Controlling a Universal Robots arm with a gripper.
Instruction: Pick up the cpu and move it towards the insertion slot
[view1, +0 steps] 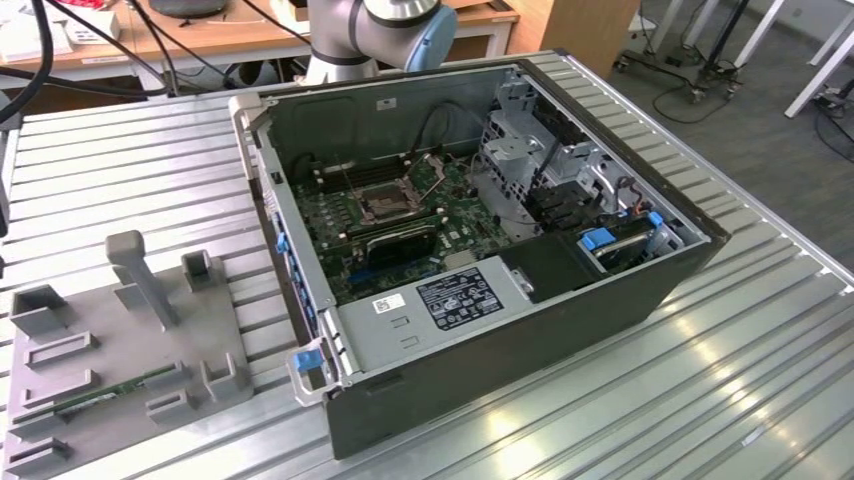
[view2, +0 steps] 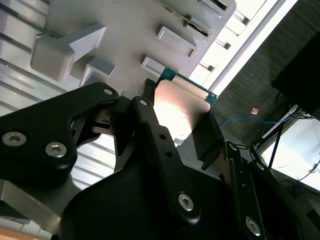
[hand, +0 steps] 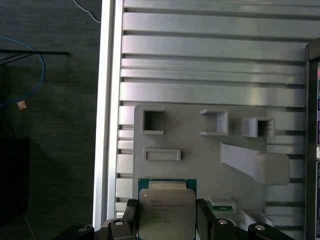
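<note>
The cpu (hand: 166, 210) is a flat square chip with a silvery top and a thin green edge. My gripper (hand: 167, 222) is shut on it, one black finger (hand: 131, 220) on each of two opposite sides. In the second wrist view the cpu (view2: 182, 107) sits between the same fingers (view2: 207, 137) of the gripper (view2: 180, 125), held up over the edge of the grey tray (view2: 125, 30). The insertion slot (view1: 387, 203) is a square socket with a silver frame on the green motherboard inside the open computer case, at the middle of the exterior view.
The grey tray (view1: 120, 340) with upright blocks and recesses lies on the slatted metal table at the exterior view's left, a green memory stick (view1: 114, 390) resting in it. The open computer case (view1: 507, 290) has tall walls, a power supply and drive cages. The table edge (hand: 107, 100) runs close to the tray.
</note>
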